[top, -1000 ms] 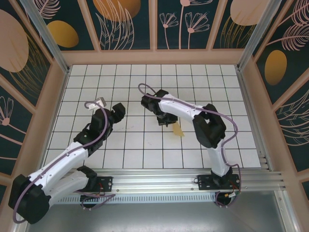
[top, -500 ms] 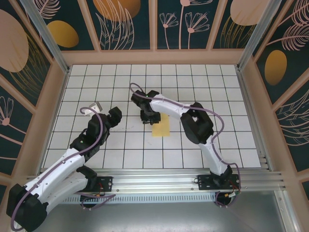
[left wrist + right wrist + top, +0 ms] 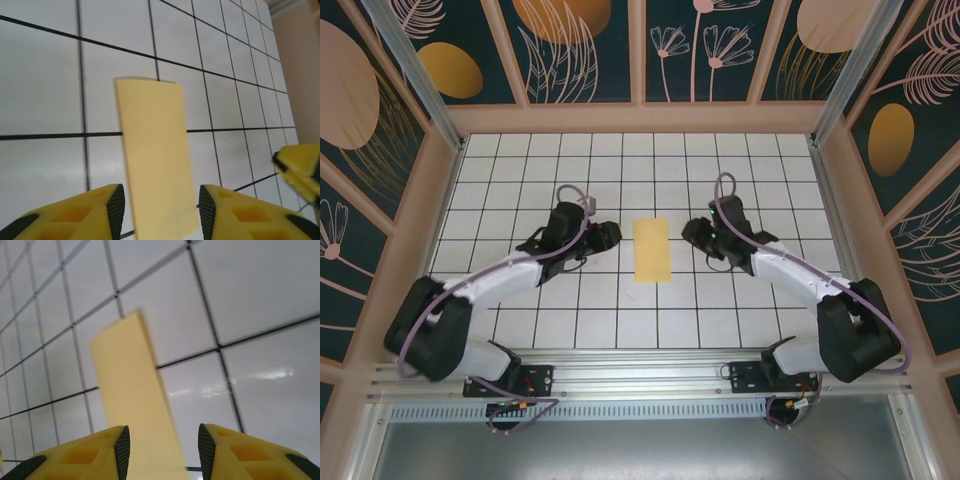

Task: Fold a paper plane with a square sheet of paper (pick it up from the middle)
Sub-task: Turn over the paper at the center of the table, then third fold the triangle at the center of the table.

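One fold is all you can credit so far. The square sheet of paper (image 3: 652, 250) lies flat on the white grid table (image 3: 750, 165) as a narrow yellow rectangle. I judge it to be doubled over once along its centre, though the separate layers cannot be made out. No nose corners are turned in, no wings are formed and no point shows, so the dart shape remains entirely to be made; I put the task at an early stage. Count as follows: one sheet, no finished plane, two arms, two grippers. The left gripper (image 3: 159, 207) sits just beside the sheet's left long edge, its yellow fingers (image 3: 100, 210) spread apart with nothing between them; through the gap you see the sheet lying on the tiles. The right gripper (image 3: 164, 445) sits just beside the sheet's right long edge, likewise released and gripping nothing. From above, neither gripper touches the sheet, which rests between the two. The sheet's edges look straight and its surface flat. Whether the crease is pressed sharp cannot be told from these views.
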Tool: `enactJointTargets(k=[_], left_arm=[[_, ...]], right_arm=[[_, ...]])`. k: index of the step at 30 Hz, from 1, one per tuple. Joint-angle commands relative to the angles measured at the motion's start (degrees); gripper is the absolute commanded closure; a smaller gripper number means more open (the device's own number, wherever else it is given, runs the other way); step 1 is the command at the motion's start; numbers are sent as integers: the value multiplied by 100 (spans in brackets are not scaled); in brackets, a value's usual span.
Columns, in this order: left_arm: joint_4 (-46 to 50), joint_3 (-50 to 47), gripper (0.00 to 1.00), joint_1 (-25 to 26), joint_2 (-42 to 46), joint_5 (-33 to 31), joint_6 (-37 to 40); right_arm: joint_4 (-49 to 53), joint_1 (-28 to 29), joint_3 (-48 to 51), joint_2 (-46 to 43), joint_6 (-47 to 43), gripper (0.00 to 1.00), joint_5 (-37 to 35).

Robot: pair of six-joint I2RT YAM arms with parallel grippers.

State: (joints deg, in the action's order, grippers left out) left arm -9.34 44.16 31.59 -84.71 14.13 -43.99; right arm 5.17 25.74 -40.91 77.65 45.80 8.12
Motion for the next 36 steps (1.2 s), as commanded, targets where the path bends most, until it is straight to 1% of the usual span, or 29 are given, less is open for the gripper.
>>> enactJointTargets(k=[1,6,9,14,17,20,30,32,36], left_arm=[[-129,686,56,101,-747,847,94],[532,1674,63,151,-1957,792,44],[807,2050,63,148,-2348,830,270],[987,2375,65,151,-2777,918,294],[1022,2329,65,153,-2852,811,295],[1001,2270,65,147,-2937,896,294],[996,2145,65,152,-3029,872,348],[1022,2134,65,151,-3043,842,377],[1074,2114,65,153,-3051,775,428]], right_arm=[[-1243,-284,500,75,125,58,1165],[-1611,-203,567,461,17,59,1727],[-1642,-65,505,720,9,60,1824],[-1656,139,403,1032,10,62,1904],[-1612,221,318,1175,-42,62,1917],[-1623,256,261,1278,-47,62,1899],[-1542,349,54,1578,-71,62,1857],[-1388,366,30,1593,-70,62,1638],[-1277,375,28,1610,-76,61,1499]])
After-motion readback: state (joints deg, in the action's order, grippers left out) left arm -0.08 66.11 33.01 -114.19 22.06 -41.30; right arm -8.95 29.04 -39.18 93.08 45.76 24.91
